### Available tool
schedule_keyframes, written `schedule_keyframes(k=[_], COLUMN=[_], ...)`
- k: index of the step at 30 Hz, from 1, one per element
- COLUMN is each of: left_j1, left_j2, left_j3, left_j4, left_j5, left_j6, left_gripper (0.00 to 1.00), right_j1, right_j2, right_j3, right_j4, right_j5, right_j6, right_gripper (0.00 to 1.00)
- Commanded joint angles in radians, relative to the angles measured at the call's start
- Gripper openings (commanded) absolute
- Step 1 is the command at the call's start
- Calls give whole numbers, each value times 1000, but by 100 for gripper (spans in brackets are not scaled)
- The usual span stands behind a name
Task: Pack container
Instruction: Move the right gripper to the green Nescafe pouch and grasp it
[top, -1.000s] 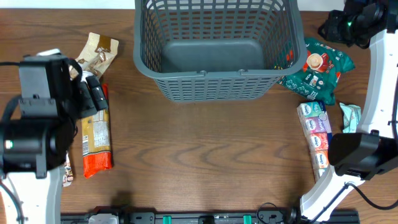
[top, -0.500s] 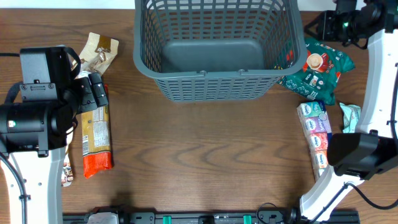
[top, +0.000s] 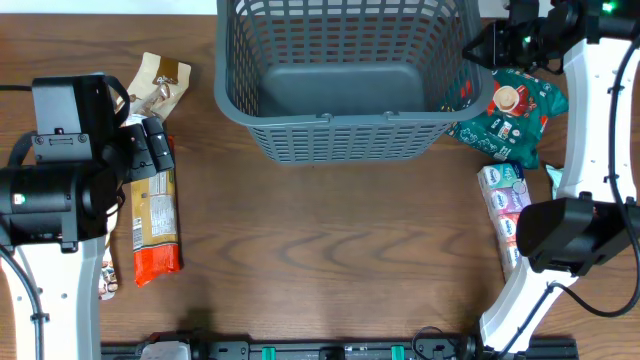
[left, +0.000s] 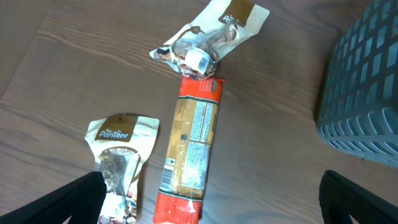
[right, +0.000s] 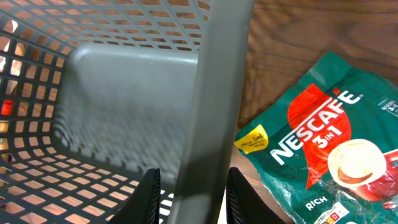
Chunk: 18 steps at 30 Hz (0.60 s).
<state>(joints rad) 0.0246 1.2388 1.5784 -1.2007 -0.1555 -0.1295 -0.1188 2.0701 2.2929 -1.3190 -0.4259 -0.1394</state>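
**Empty basket (top: 350, 140) sits at the far middle of the bench (top: 330, 250)**
Left gripper (left: 214, 196) hangs wide open above an orange snack packet (left: 191, 149). The grey basket stands mouth up, long axis left-to-right. Right gripper (right: 193, 186) straddles its right rim, grip unclear, beside a Nescafé pouch (right: 323, 155).

The grey container (top: 345, 135) sits top centre, right gripper (top: 482, 45) at its right rim, 1 green packet (top: 512, 118) just beside.

One big dark grey plastic basket (top: 350, 140). Two pale snack bags: a crumpled bag (left: 211, 37) and a flat bag (left: 118, 165). One long orange and gold packet (left: 193, 149), one shiny green coffee bag (top: 510, 105) — and one strip of little purple packs (top: 503, 200)
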Motion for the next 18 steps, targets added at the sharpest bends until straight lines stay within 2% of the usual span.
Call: schedule_keyframes(k=[1, 6, 9, 18], left_j1=[5, 5, 5, 5], left_j2=[-3, -3, -3, -3], left_j3=[-8, -8, -8, -8], left_j4=[-3, -3, -3, -3], left_j5=[14, 14, 14, 14], left_j6=[14, 14, 14, 18], left_gripper=[99, 99, 99, 99], right_j1=[-8, -11, -8, 31], right_j2=[1, -6, -6, -6], right_j3=[-2, -1, -1, -1], right_j4=[6, -13, -23, -23], right_j5=[33, 11, -53, -72], right_j6=[-15, -16, -40, -42], right_gripper=[19, 16, 21, 22])
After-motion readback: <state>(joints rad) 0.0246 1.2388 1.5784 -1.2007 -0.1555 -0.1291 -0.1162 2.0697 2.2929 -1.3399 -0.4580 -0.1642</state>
